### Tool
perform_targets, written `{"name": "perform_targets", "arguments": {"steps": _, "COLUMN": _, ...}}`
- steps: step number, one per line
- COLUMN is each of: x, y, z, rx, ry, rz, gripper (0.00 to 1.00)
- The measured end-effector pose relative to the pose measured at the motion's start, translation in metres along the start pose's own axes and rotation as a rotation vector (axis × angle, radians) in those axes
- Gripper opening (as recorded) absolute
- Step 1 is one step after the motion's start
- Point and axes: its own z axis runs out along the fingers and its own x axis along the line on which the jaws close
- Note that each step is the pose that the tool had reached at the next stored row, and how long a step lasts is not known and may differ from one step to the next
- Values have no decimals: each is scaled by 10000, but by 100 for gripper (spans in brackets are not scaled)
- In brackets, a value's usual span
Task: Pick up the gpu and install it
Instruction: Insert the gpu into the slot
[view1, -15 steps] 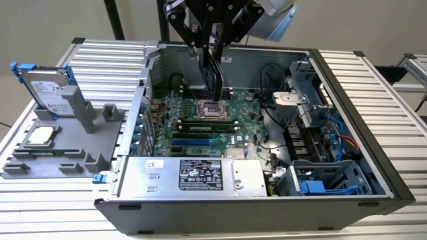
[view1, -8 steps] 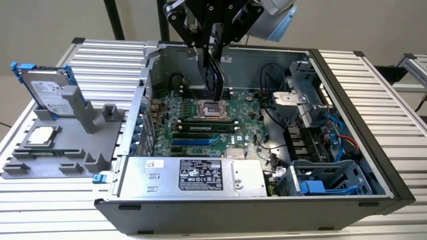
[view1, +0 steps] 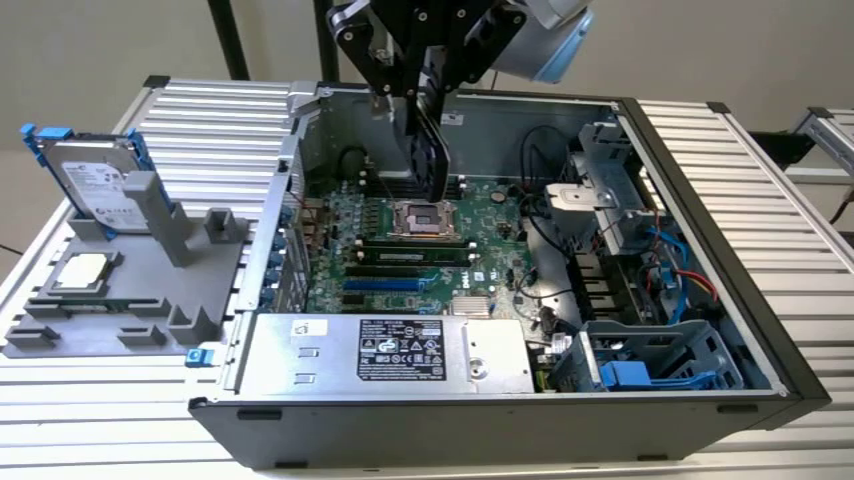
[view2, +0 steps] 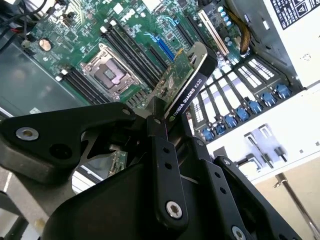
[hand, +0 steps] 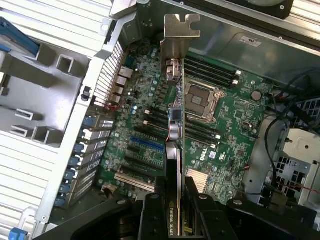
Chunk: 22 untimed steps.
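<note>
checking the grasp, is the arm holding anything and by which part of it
The graphics card, clamped between the jaws of the gripper around its middle.

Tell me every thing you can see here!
gpu: one, green and black, over the open case.
case: one, grey, on the table.
motherboard: one, green, inside the case.
power supply: one, silver, inside the case.
drive: one, silver with blue rails, upright in the holder.
CPU chip: one, silver, flat on the holder.
holder: one, grey, at the exterior view's left of the case.
table: one, ribbed silver, under everything.
pincer: one, black, shut on the gpu.
</note>
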Motion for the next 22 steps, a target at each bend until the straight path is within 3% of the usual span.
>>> {"name": "perform_targets", "arguments": {"steps": 22, "x": 0, "y": 0, "z": 0, "rx": -12, "ry": 70, "rz": -785, "gripper": 0}}
